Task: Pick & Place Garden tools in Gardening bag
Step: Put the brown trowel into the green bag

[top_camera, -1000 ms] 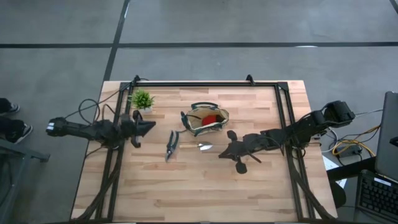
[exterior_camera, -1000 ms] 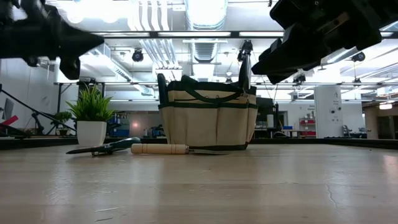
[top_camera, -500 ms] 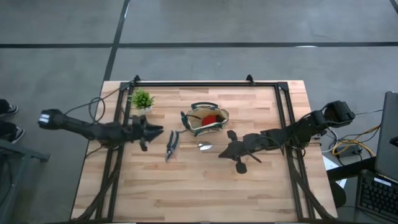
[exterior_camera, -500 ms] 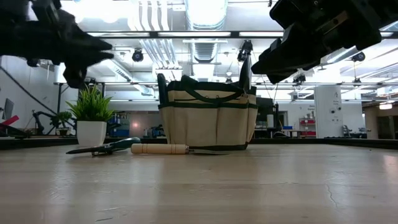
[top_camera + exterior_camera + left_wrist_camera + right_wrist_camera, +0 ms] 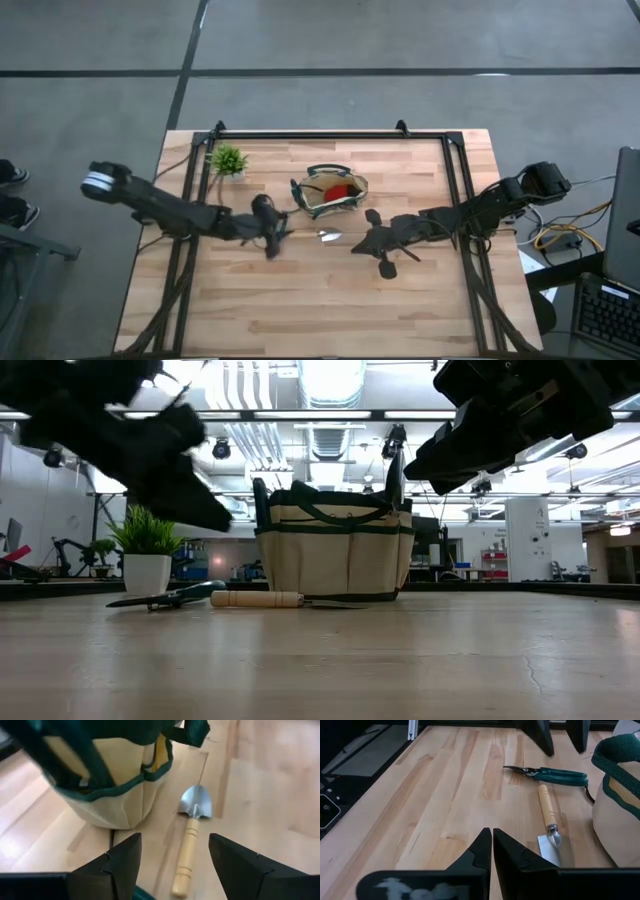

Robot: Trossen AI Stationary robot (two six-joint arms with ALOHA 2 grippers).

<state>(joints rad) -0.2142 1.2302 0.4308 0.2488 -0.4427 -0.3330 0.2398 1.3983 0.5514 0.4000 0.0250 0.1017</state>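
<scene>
On the table just beside the gardening bag (image 5: 333,550) lie the trowel (image 5: 188,845) and a green-handled pruner (image 5: 555,774), both unpacked; something red, probably a tool, sits inside. Trowel's blade points toward the right hand, handle away. Left hand (image 5: 172,857) hovers spread above them; right hand (image 5: 492,845) waits pressed together.

The left arm is extended from the left edge across the surface (image 5: 300,300), its elbow raised and its wrist angled downward. The left tool (image 5: 173,851) is held low with its two fingers (image 5: 121,865) spread wide apart. The right arm is stretched in from the right side, raised above the surface. The right tool (image 5: 492,840) is held with its fingertips pressed together, nothing being gripped.
</scene>
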